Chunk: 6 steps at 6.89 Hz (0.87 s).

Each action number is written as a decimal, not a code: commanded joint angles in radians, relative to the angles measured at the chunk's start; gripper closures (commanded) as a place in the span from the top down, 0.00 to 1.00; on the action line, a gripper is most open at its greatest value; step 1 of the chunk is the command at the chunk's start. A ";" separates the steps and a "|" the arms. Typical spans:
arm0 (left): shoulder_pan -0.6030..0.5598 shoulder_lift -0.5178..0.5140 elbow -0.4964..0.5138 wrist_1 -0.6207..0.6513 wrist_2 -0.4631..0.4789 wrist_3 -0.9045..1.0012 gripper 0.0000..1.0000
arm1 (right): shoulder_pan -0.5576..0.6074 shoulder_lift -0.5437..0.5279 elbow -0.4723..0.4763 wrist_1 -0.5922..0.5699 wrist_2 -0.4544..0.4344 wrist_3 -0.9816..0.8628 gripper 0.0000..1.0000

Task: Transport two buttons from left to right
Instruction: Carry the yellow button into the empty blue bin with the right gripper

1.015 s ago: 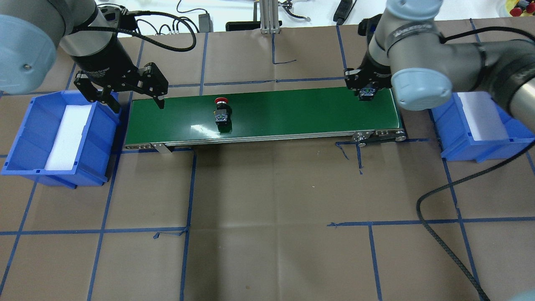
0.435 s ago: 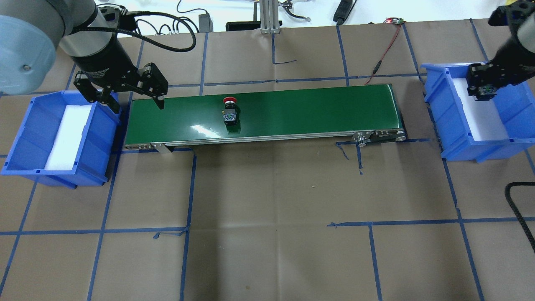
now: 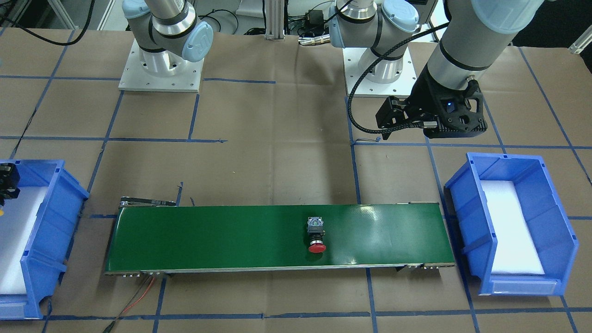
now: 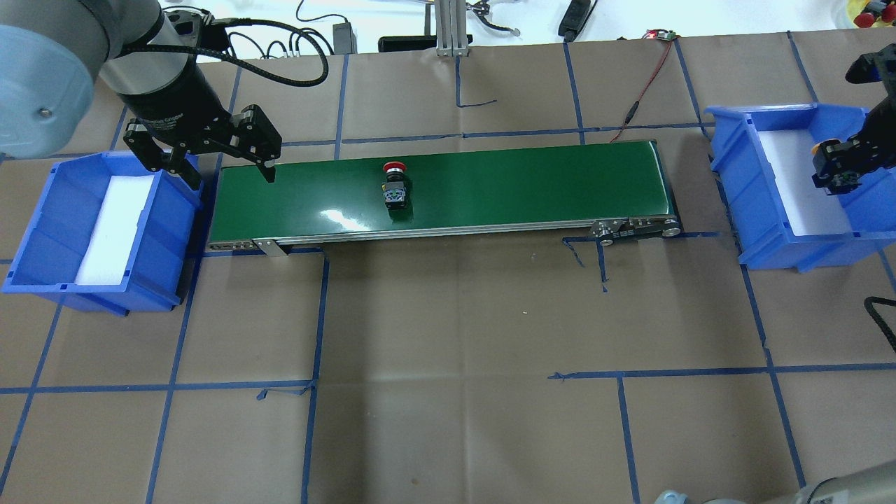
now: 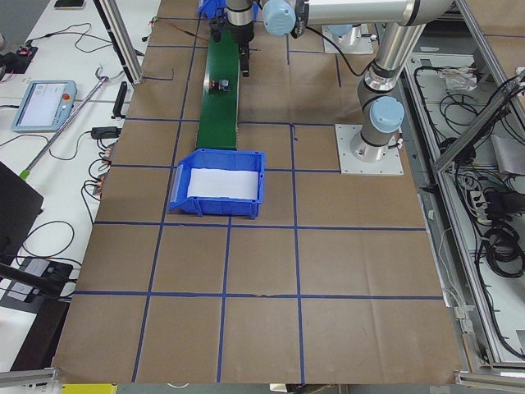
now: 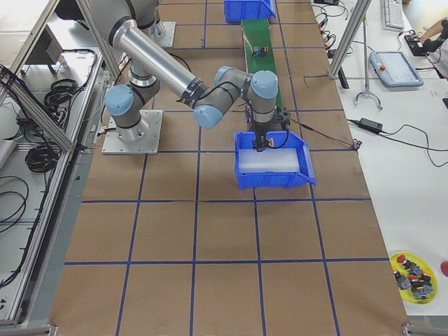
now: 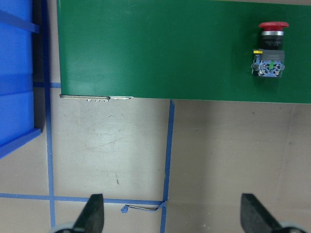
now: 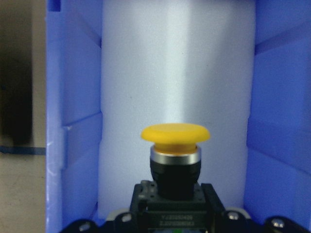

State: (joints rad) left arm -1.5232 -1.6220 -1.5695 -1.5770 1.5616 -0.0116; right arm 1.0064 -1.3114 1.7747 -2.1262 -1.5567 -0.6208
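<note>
The red button [image 4: 395, 185] lies on its side on the green conveyor belt [image 4: 525, 189], left of the middle; it also shows in the front view [image 3: 317, 236] and the left wrist view [image 7: 269, 48]. My right gripper [image 4: 836, 171] is shut on the yellow button [image 8: 175, 155] by its black body, cap forward, over the white foam inside the right blue bin [image 4: 742, 182]. My left gripper [image 4: 231, 175] is open and empty above the belt's left end, beside the left blue bin [image 4: 49, 224].
The left bin holds only white foam [image 4: 112, 227]. A red wire [image 4: 647, 77] runs behind the belt's right end. Cables and an aluminium post [image 4: 448, 28] stand at the table's far edge. Brown paper with blue tape lines [image 4: 455, 371] covers the table.
My right gripper carried the yellow button from the belt's right end to over the right bin. The red button rode a little rightwards on the belt. The left gripper stayed put.
</note>
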 commanded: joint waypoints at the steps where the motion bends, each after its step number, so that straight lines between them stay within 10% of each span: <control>1: 0.000 0.001 0.002 0.000 0.000 -0.001 1.00 | -0.023 0.043 0.072 -0.131 -0.002 -0.022 0.06; 5: 0.000 0.001 0.002 0.000 0.000 -0.001 1.00 | -0.025 0.119 0.113 -0.143 -0.003 -0.020 0.08; 6: 0.000 0.001 0.000 0.000 0.000 -0.001 1.00 | -0.023 0.118 0.112 -0.144 -0.005 -0.019 0.24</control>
State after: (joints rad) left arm -1.5233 -1.6218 -1.5681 -1.5769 1.5616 -0.0122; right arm 0.9821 -1.1974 1.8828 -2.2681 -1.5603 -0.6416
